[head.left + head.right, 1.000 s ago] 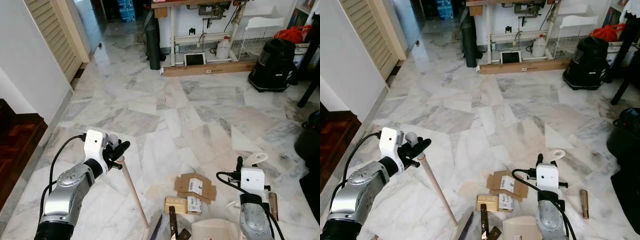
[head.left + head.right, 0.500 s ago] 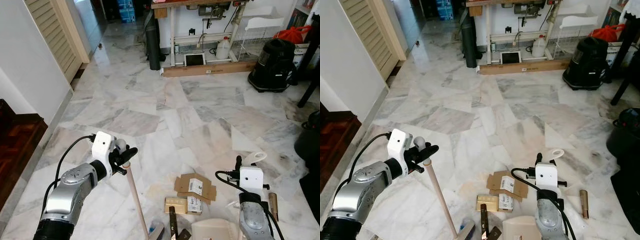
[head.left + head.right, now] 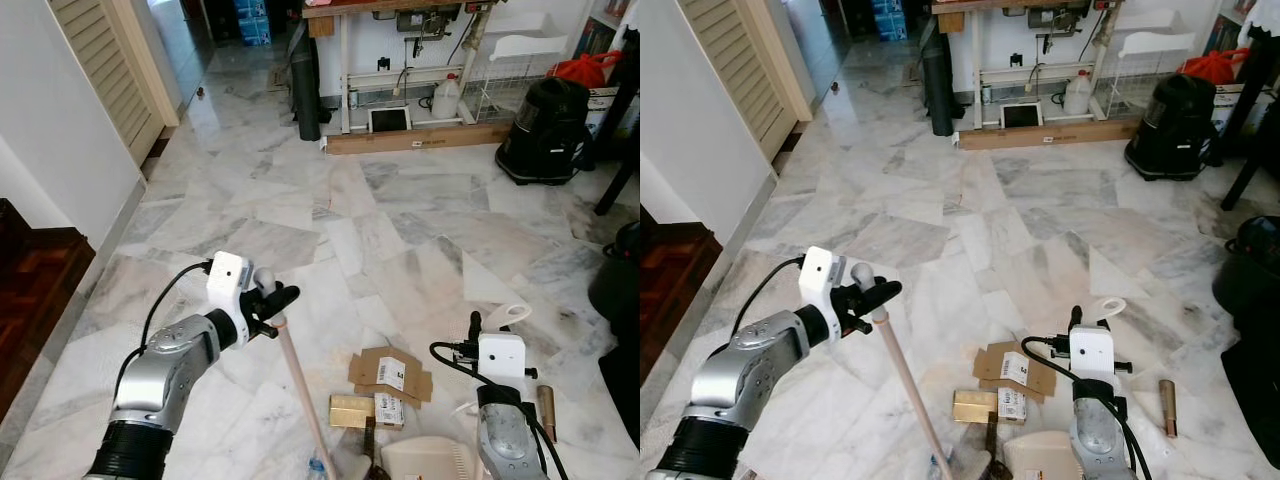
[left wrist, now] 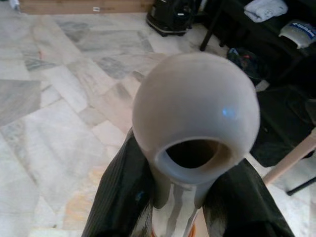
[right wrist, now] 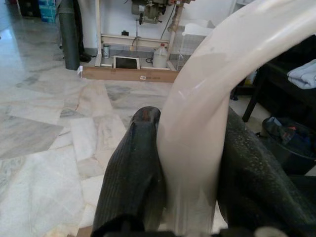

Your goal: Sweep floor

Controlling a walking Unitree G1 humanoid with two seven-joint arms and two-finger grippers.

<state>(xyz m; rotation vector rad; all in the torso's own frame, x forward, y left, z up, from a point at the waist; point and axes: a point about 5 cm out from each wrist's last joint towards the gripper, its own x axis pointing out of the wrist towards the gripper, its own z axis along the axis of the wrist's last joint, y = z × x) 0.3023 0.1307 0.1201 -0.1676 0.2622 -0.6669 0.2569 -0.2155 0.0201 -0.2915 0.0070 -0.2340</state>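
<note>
On a marble floor (image 3: 420, 230), my left gripper (image 3: 272, 305) is clamped on the broom handle (image 3: 300, 385) near its grey cap; my right gripper (image 5: 190, 163) pinches the cream dustpan handle (image 3: 505, 318). Cardboard scraps (image 3: 388, 374) lie just beyond the pan. Best practice, I judge: short strokes, pan flat.
</note>
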